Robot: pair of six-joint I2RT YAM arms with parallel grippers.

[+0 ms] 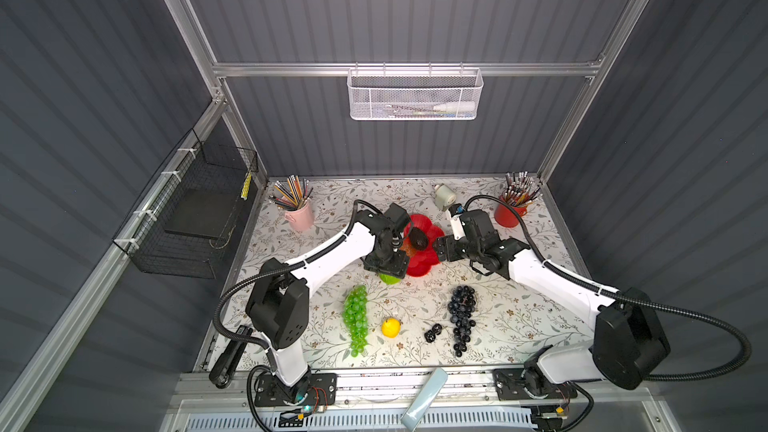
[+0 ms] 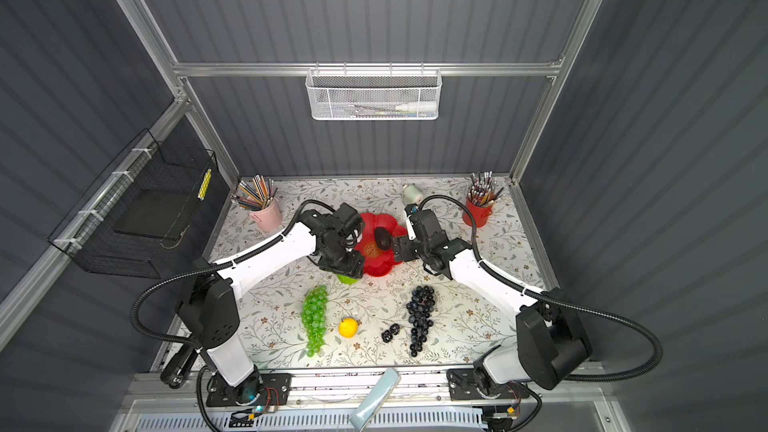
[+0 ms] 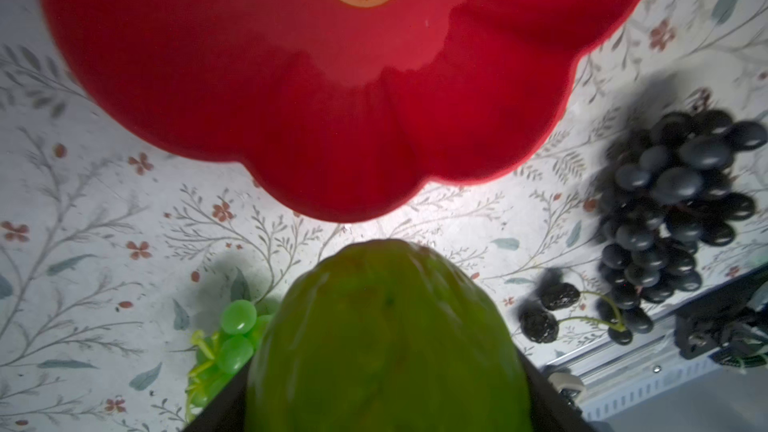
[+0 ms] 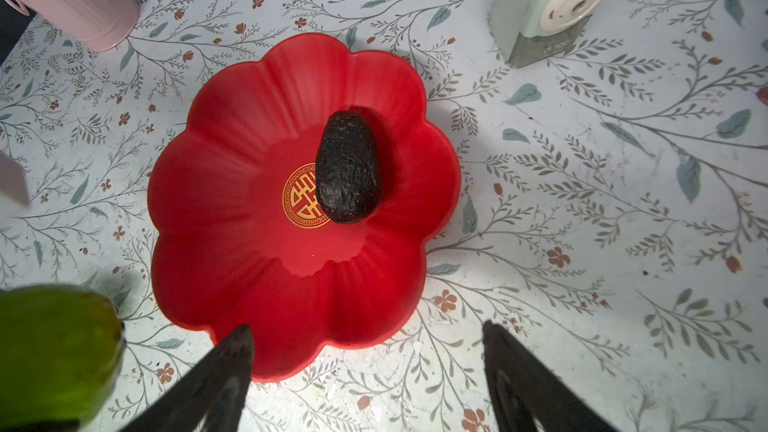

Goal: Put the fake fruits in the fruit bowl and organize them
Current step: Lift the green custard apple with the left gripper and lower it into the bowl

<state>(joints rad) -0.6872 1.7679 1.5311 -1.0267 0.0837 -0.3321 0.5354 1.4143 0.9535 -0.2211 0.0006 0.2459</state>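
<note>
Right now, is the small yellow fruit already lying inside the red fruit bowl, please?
No, the yellow fruit lies on the table beside the green grape bunch, clear of the fruit bowl.

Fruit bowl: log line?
left gripper: gripping green ball beside bowl | right gripper: open | bowl: black fruit | table: green grapes, dark grapes, yellow fruit, berries

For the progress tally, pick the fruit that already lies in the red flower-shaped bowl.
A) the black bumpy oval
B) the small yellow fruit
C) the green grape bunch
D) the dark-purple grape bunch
A: in the right wrist view the black bumpy oval rests alone inside the red bowl.
</note>
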